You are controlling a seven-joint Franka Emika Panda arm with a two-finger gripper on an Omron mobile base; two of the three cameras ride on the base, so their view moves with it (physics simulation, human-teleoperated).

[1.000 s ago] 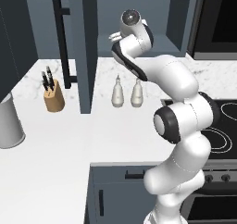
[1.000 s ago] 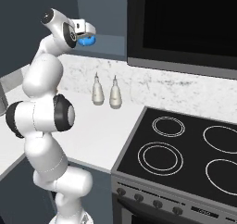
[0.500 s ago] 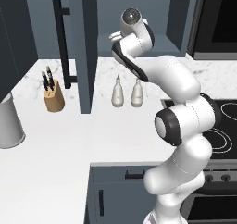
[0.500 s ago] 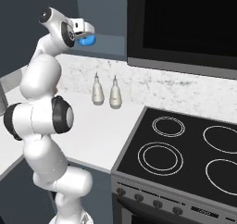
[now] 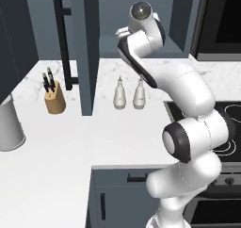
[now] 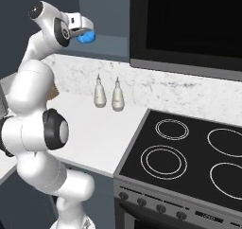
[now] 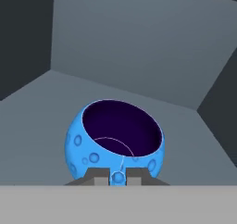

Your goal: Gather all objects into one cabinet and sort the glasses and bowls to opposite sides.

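Note:
My gripper (image 7: 118, 176) is shut on the near side of the glossy blue bowl (image 7: 115, 142), whose dark inside faces the hand camera. The bowl hangs just above the grey shelf floor (image 7: 41, 107) inside the slate-blue wall cabinet (image 7: 139, 42). From the right base view the blue bowl (image 6: 86, 36) shows at the end of the raised gripper (image 6: 82, 34), up at cabinet height. The cabinet's tall door (image 5: 87, 48) stands open, with its black bar handle (image 5: 63, 43). The mug, the red cup and the mesh bowl are out of view.
Two pale bottles (image 5: 127, 94) stand at the back of the white counter (image 5: 56, 142). A knife block (image 5: 54, 96) and a grey canister (image 5: 9, 126) are to the left. The stove (image 6: 189, 152) lies right, under a dark microwave (image 6: 189, 24).
The hand has risen slightly and drawn the blue bowl a little back. The grip on the bowl is unchanged.

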